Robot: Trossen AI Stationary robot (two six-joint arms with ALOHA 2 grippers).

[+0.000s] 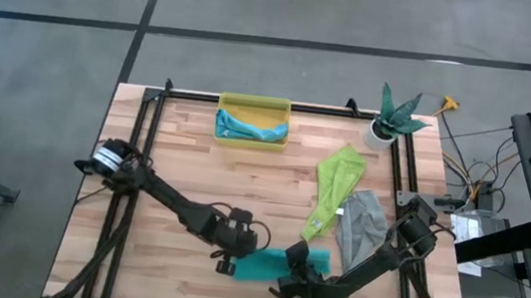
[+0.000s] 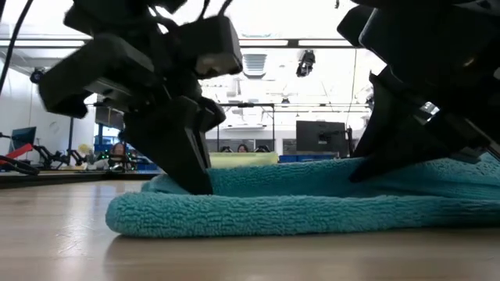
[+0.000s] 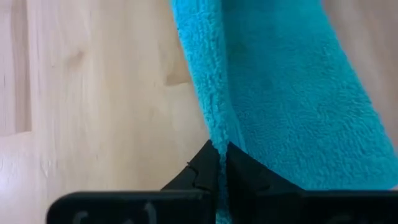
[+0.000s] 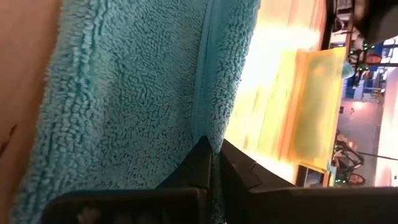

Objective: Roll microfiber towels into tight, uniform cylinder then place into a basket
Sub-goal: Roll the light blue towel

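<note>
Teal towel (image 1: pixel 262 265) lies flat at the near edge of the bench (image 1: pixel 194 161), little margin in front of it. Left hand (image 1: pixel 233 258) is pinched closed on the towel's left edge, right hand (image 1: pixel 298 263) is closed on its far edge. Open wood between them and the far side. Lime green towel (image 1: pixel 334 187) and grey towel (image 1: pixel 361 225) lie loose and touching on the right half. Basket (image 1: pixel 255 103) sits at the far edge and holds the light blue towel (image 1: pixel 248 127). Plant pot (image 1: pixel 382 132) stands in the far right corner.
</note>
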